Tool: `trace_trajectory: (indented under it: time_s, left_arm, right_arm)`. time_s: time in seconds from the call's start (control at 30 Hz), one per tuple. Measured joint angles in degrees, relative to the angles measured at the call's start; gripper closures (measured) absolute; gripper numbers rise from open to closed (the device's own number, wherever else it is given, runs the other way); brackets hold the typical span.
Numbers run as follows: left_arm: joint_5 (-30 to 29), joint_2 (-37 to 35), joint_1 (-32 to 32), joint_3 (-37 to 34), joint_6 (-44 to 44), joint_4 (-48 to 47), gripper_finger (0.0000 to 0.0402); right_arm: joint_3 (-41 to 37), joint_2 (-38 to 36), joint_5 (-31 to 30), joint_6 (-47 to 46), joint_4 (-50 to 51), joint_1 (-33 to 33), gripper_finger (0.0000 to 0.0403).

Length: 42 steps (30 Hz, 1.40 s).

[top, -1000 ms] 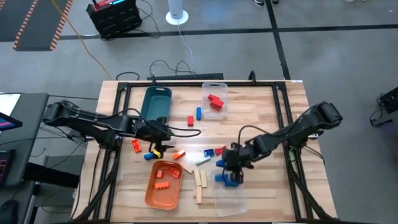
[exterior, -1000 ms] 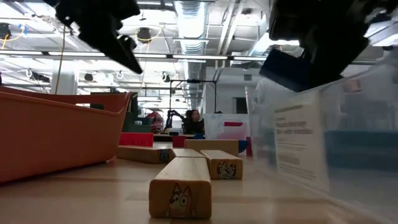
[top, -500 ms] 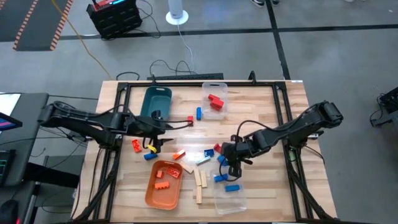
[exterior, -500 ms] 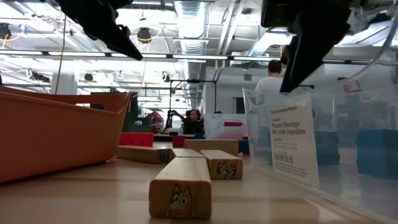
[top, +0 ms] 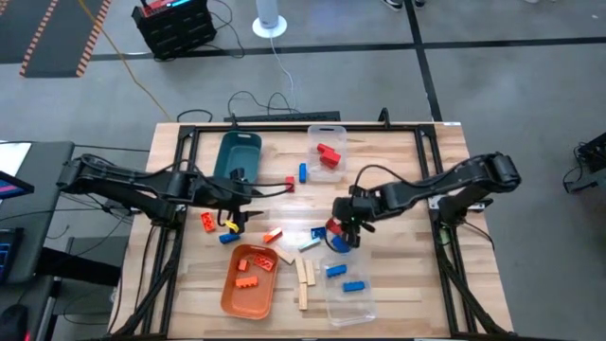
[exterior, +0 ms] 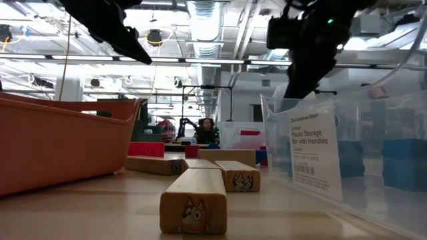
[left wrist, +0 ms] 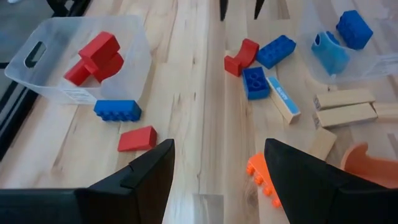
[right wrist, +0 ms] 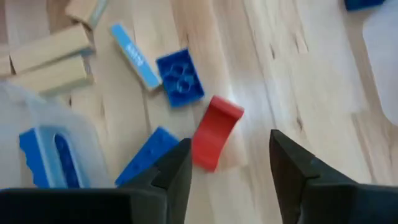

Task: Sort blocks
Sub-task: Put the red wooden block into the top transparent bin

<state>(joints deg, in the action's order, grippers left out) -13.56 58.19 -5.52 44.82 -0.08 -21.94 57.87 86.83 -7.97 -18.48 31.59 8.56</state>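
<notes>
From above we see the right gripper just right of centre, over a red block and blue ones at the edge of the near clear bin; its body hides part of that cluster. Its wrist view shows both fingers spread with nothing between them, the red arch lying on the wood beyond. The left gripper sits left of centre, fingers apart and empty — an orange block and a blue one lie just below it. Two blue blocks rest inside the near bin, red ones in the far bin at top centre, orange ones in the orange tray at lower left. Wooden pieces lie between tray and bin. The teal tray — we cannot make out what it holds. In the low view both arms are cut off at the top edge, and the bin's wall blurs its blue contents.
</notes>
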Motion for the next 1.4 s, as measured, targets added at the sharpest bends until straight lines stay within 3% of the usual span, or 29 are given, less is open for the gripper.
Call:
trace_trajectory:
  time_s: [0.23, 0.4, 0.7, 0.9, 1.23, 1.4]
  left_arm:
    - [0.0, 0.0, 0.0, 0.0, 0.0, -0.6, 0.0157]
    - [-0.2, 0.0, 0.0, 0.0, 0.9, -0.6, 0.0157]
    - [-0.6, 0.0, 0.0, 0.0, 0.7, -2.6, 0.0157]
    - [-1.0, 0.0, 0.0, 0.0, 1.6, -3.1, 0.0157]
    - [-3.9, 0.0, 0.0, 0.0, 3.2, -3.5, 0.0157]
    - [-3.9, 0.0, 0.0, 0.0, 2.5, -4.8, 0.0157]
  right_arm:
    - [0.3, 4.7, 6.4, 14.9, -3.4, -3.6, 0.0196]
    - [3.3, 9.9, 11.6, 24.9, -3.6, -5.5, 0.0218]
    - [7.2, 17.1, 12.7, 34.5, 0.6, -7.1, 0.0258]
    - [7.5, 19.4, 12.7, 36.0, -0.8, -7.4, 0.029]
    - [7.5, 19.0, 12.4, 34.6, 0.2, -10.5, 0.039]
    - [8.9, 17.1, 10.7, 33.6, 3.4, -12.7, 0.0396]
